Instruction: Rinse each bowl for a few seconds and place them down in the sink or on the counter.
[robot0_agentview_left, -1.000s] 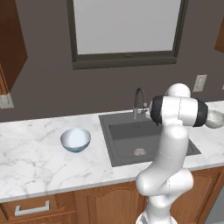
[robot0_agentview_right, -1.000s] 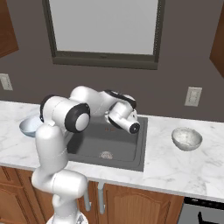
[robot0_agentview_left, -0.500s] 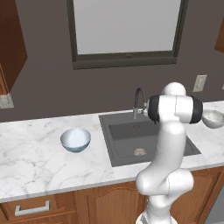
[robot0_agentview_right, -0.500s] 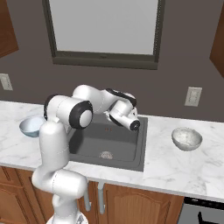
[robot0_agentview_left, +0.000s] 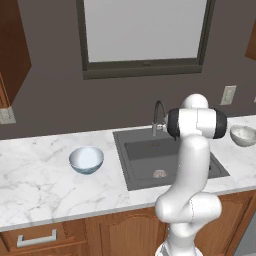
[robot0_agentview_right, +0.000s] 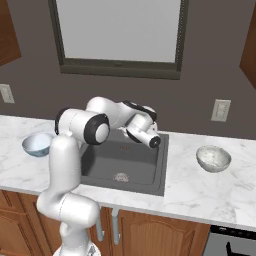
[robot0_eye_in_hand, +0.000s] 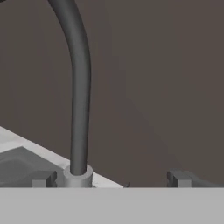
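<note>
The white marble surface (robot0_agentview_left: 35, 185) runs under a dark wall with a window (robot0_agentview_left: 145, 35), over brown cabinets (robot0_agentview_left: 100, 235). At its left sits the light blue bowl (robot0_agentview_left: 86, 160). The dark sink (robot0_agentview_left: 150, 155) lies mid-surface, its faucet (robot0_eye_in_hand: 76, 87) rising close before the hand; the white arm (robot0_agentview_left: 192, 165) stands before the basin. The fingers (robot0_eye_in_hand: 110, 179) are spread wide, released, holding nothing. The speckled bowl (robot0_agentview_right: 213, 158) rests right of the sink.

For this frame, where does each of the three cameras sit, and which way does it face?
Left base view: behind the arm's left, looking forward and down at the sink; the arm rises at lower right.
Right base view: behind its right, over the same sink; the arm rises at lower left.
Hand view: on the hand, facing the faucet; the open tool has fingertips at the bottom.
Both base views share the blue bowl and the speckled bowl.
</note>
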